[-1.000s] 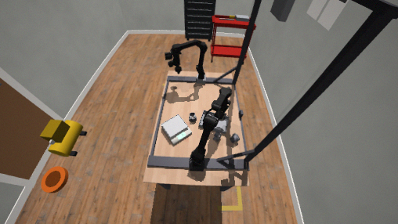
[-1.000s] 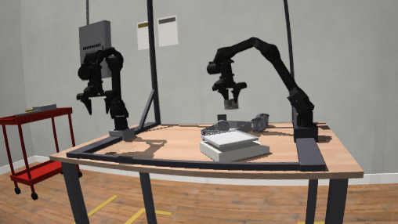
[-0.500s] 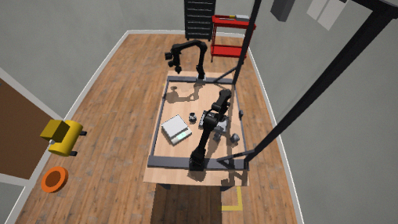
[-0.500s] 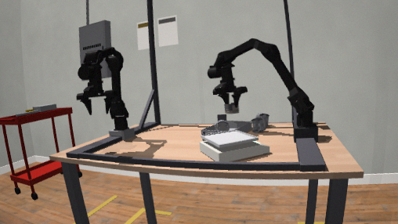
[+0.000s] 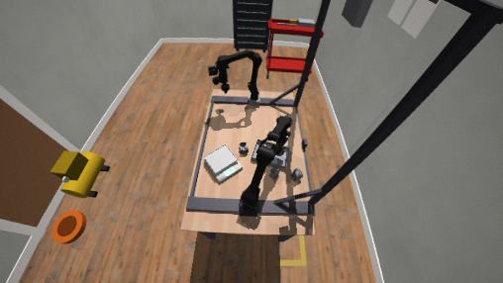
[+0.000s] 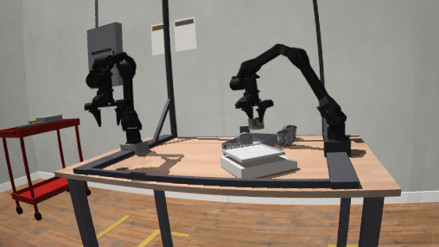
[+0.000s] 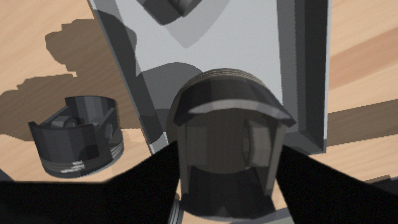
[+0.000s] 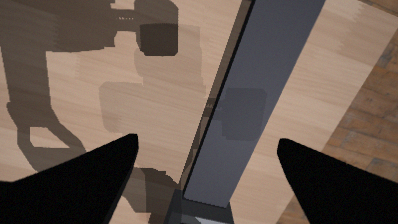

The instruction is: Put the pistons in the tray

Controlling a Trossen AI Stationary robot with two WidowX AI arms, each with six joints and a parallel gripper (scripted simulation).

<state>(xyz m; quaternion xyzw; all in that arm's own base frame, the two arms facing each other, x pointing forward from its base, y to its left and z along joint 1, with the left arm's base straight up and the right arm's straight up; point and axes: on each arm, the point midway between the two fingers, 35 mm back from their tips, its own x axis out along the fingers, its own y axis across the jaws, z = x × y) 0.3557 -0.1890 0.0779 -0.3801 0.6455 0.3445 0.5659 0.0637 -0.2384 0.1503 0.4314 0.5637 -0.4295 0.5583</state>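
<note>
Above the steel tray point(image 7: 260, 30), left jaws point(image 6: 255, 117) half apart, clamped on a piston point(image 6: 256, 123) point(image 7: 225, 145), seemingly clear of its rim.

My left claw point(image 6: 256, 118) point(image 7: 226, 149) is coming down toward the steel tray point(image 5: 255, 152) point(image 6: 270, 139) point(image 7: 215, 42), and I am bringing the piston point(image 6: 256, 124) point(image 7: 225, 150) between its fingers down with it. Over the last second the piston is sinking from well above the tray to just above the height of its rim, in the exterior view. The gap beneath the piston is narrowing as I go. My left arm point(image 5: 257, 175) point(image 6: 313, 79) is lowering its wrist too, carrying the claw lower over the surface point(image 5: 223, 134) point(image 6: 194, 157).
</note>
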